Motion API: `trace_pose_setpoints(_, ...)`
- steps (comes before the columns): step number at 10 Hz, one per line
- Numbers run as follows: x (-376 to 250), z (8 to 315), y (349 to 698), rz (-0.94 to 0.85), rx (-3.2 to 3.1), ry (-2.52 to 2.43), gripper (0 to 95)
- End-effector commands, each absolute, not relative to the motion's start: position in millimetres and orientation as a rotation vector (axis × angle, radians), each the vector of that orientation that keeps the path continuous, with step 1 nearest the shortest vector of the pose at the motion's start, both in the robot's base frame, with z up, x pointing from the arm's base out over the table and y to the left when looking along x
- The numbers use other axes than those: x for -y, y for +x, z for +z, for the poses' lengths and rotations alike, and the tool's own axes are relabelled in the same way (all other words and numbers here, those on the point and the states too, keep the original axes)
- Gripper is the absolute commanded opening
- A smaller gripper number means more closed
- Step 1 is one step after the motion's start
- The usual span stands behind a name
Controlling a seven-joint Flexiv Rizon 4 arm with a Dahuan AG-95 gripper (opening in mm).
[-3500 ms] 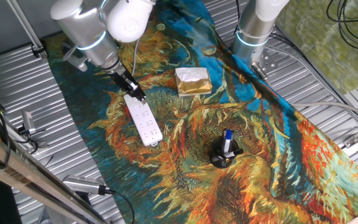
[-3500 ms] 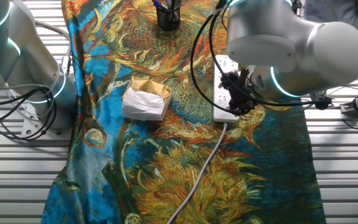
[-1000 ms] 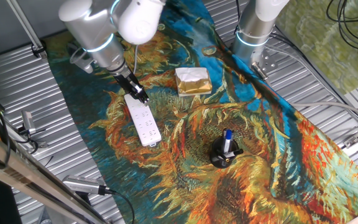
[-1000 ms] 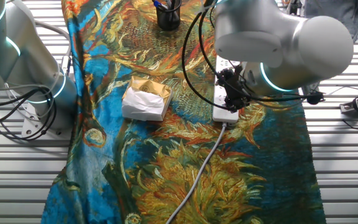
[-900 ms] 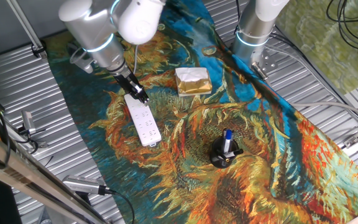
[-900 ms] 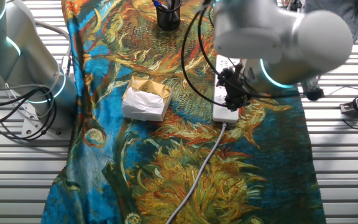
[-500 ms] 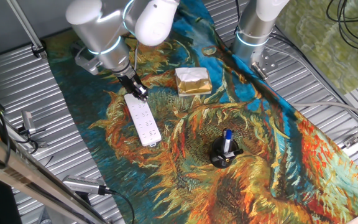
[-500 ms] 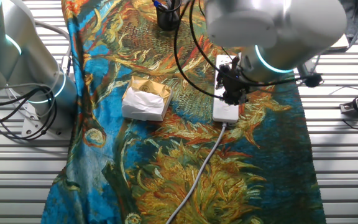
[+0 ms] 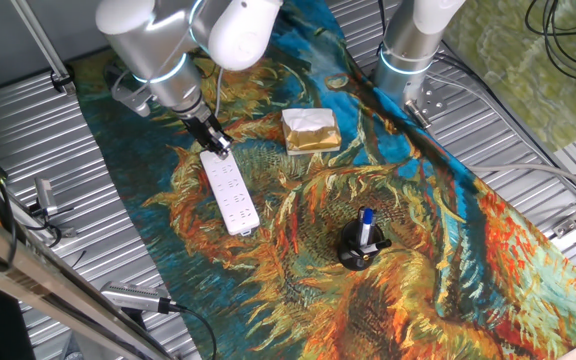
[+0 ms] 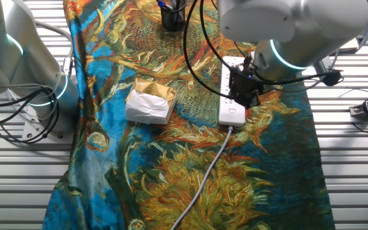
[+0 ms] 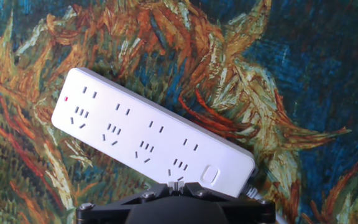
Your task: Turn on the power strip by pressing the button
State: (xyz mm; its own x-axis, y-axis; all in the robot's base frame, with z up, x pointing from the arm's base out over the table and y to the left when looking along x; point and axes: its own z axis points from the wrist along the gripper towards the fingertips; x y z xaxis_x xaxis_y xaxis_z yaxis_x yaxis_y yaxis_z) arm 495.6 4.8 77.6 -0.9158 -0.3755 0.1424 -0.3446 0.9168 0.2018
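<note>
The white power strip (image 9: pixel 230 192) lies on the painted cloth; it also shows in the other fixed view (image 10: pixel 232 114) and in the hand view (image 11: pixel 148 134). Its oval button (image 11: pixel 211 175) sits at the cable end, and a small red mark (image 11: pixel 66 98) at the far end. My gripper (image 9: pixel 213 145) hangs over the strip's cable end, also in the other fixed view (image 10: pixel 245 96). In the hand view the gripper (image 11: pixel 176 185) has its fingertips pressed together, just left of the button. I cannot tell whether they touch the strip.
A gold foil packet (image 9: pixel 311 130) lies right of the strip. A black pen holder (image 9: pixel 360 248) stands farther down the cloth. A second arm's base (image 9: pixel 413 50) stands at the cloth's edge. The strip's grey cable (image 10: pixel 203 179) trails across the cloth.
The arm has swung and the gripper has shifted a little along the strip's cable end. The strip has not moved.
</note>
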Motion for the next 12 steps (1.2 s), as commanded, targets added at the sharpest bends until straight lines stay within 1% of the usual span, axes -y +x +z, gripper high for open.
trace_pose_setpoints(1,-4.7,78.3,495.3,-0.254,2.897,0.535,0.0)
trace_pose_setpoints(12,-5.4,77.7,494.9,-0.231,2.887,0.512,0.0)
